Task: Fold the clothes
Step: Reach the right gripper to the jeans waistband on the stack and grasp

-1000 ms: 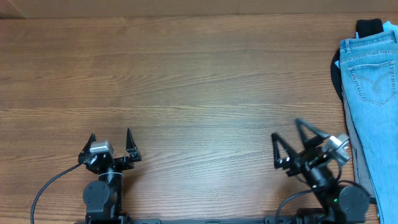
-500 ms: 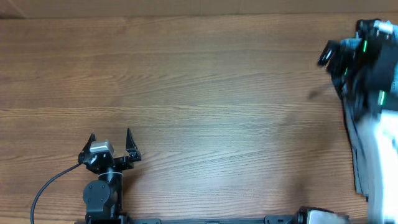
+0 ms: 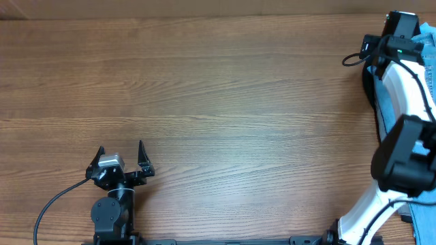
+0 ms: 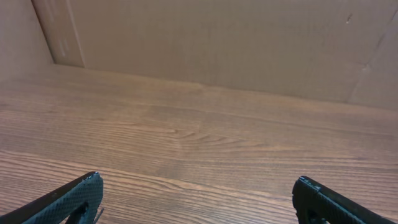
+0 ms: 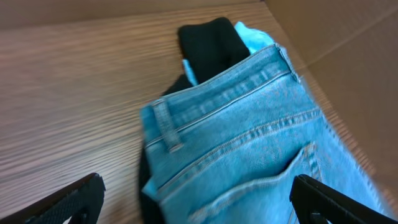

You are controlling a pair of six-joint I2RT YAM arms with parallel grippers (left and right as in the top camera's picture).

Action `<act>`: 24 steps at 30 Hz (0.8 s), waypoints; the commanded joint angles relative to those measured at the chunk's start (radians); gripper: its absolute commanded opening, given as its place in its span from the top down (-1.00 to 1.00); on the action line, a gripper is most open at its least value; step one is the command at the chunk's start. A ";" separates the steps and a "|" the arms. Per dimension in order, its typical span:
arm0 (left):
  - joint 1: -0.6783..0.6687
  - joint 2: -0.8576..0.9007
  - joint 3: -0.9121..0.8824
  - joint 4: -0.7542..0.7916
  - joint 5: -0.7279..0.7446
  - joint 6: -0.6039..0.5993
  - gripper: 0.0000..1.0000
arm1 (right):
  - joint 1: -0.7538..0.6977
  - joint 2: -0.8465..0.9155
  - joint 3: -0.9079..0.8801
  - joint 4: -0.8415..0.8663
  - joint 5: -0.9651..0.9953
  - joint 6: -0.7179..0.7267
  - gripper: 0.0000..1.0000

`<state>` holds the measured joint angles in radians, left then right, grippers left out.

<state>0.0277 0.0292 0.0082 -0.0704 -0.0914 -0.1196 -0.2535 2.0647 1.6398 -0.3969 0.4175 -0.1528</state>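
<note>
Here, from the right wrist, we see the right tool (image 5: 198, 186) spread as wide as it goes. Its two black fingertips (image 5: 71, 200) sit at the lower corners of the view, with nothing gripped between them. Past the tips, the light blue denim jeans (image 5: 249, 143) lie flat on the wooden counter (image 5: 68, 87), waistband toward the far end. The belt loops and the stitched edge of a back pocket are plain to see. A black garment (image 5: 208, 40) pokes out from under the waistband, and a strip of brighter blue cloth (image 5: 254, 34) shows just beside it. A cardboard wall (image 5: 348, 43) runs along the right. We cannot tell whether the tool touches the denim.

From the left wrist, the left tool (image 4: 196, 186) is likewise fully open and empty. Only bare wood lies ahead of it, up to the cardboard wall at the far edge.

From overhead, the left tool rests by the near edge, left of the middle, with its fingers parted and pointing away from that edge. The right arm (image 3: 402, 82) stretches along the right edge into the far right corner and covers most of the jeans. Only slivers of blue show at the frame's right side, well apart from the left tool.
</note>
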 commanded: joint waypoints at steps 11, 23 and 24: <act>0.005 -0.004 -0.003 0.003 -0.012 0.019 -1.00 | 0.001 0.221 0.021 0.186 0.148 -0.173 -0.79; 0.005 -0.004 -0.003 0.003 -0.012 0.019 -1.00 | -0.008 0.243 0.020 0.177 0.128 -0.169 -0.69; 0.005 -0.004 -0.003 0.003 -0.012 0.019 -1.00 | -0.008 0.244 0.020 0.177 0.128 -0.169 -0.64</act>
<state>0.0277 0.0292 0.0082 -0.0704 -0.0910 -0.1196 -0.2550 2.2959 1.6402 -0.2268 0.5476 -0.3191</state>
